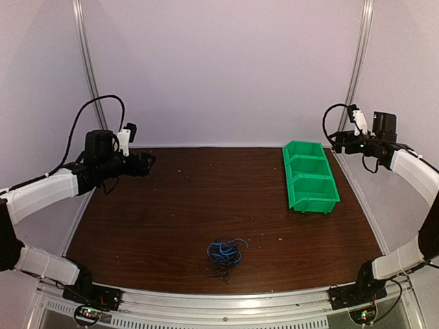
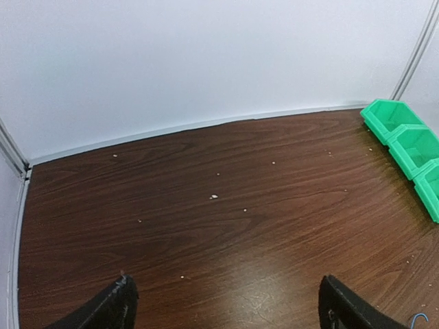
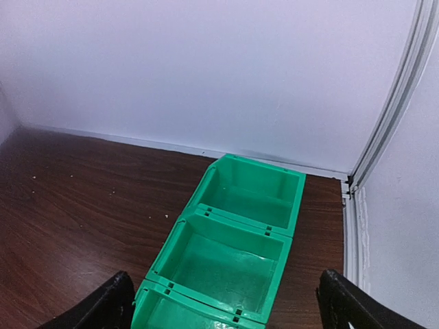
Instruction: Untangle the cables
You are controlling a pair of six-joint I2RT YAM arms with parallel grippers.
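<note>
The cables (image 1: 223,255) lie as one fist-sized tangle of thin blue and dark wires on the brown table, near its front edge at the middle. Both arms are raised far from the tangle. My left gripper (image 1: 146,163) hovers over the back left of the table; in the left wrist view it (image 2: 228,296) is open with only bare wood between its fingers. A sliver of blue wire (image 2: 416,319) shows at that view's bottom right corner. My right gripper (image 1: 337,140) hangs at the back right, open (image 3: 226,295), above the green bin.
A green bin (image 1: 312,203) with three empty compartments stands at the back right (image 3: 236,223), its end showing in the left wrist view (image 2: 384,110). White walls and metal corner rails (image 1: 87,62) enclose the table. Small pale crumbs (image 2: 214,197) dot the wood.
</note>
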